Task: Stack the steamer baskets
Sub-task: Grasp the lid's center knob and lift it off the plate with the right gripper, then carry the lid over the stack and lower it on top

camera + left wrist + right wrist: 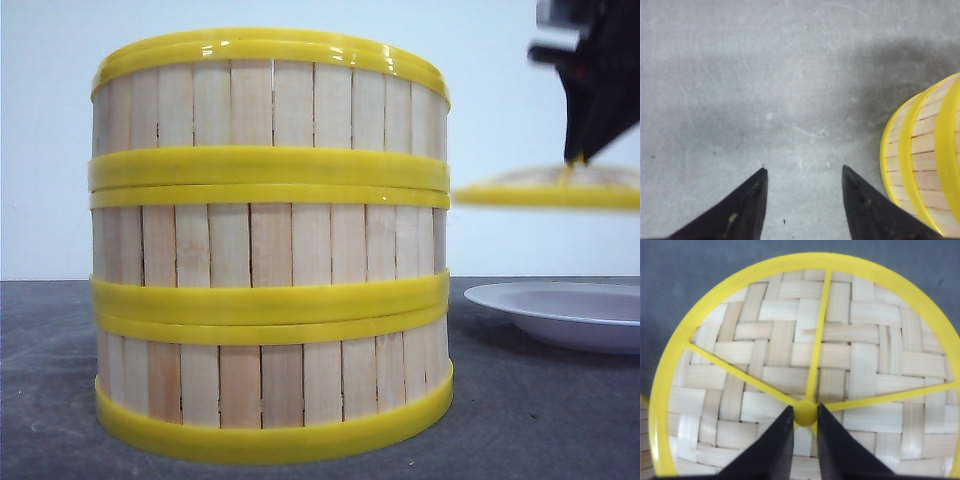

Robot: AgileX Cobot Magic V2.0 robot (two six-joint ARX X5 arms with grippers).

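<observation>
Setting: a plain pale wall behind a dark grey, lightly scuffed tabletop (540, 420).
Steamer baskets, count: three round baskets with walls of pale upright wooden slats and thick yellow plastic rims, piled in one column (270, 245) left of centre in the front view, the rims meeting in two yellow bands.
Bottom basket (270, 385): stands on the tabletop.
Middle basket (270, 245): sits on the bottom one; the join between their rims looks slightly uneven.
Top basket (270, 100): crowns the column; its inside cannot be seen from this low angle.
Lid, count: one flat round lid (810, 365) of woven pale bamboo strips with a yellow rim, five yellow spokes and a small yellow centre knob (805, 412); it hangs in the air to the right of the column, level with the upper band.
Plate, count: one shallow white plate (560, 312), on the tabletop below the lid, nothing visible in it.
Right gripper (805, 416): black fingers closed tight on either side of the knob, carrying the lid.
Left gripper (804, 172): black fingers spread wide with bare tabletop between them, gripping nothing; the column's lower wall lies just beside one finger.
</observation>
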